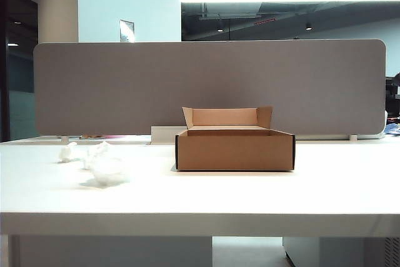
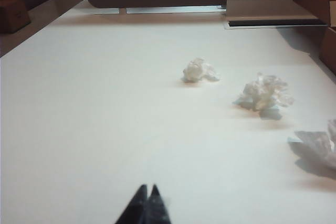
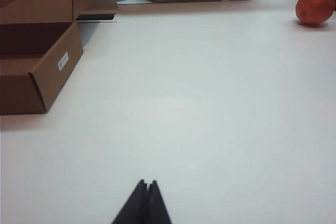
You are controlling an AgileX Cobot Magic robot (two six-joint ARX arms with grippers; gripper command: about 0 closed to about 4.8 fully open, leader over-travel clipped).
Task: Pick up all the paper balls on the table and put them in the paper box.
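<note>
Exterior view: we see three paper balls on the desk, left of the paper box.
Left wrist view: left claw pinched closed, empty, short of the balls; they look light and soft, so we'd squeeze across the middle.
Right wrist view: right claw closed, empty, near the box.
</note>
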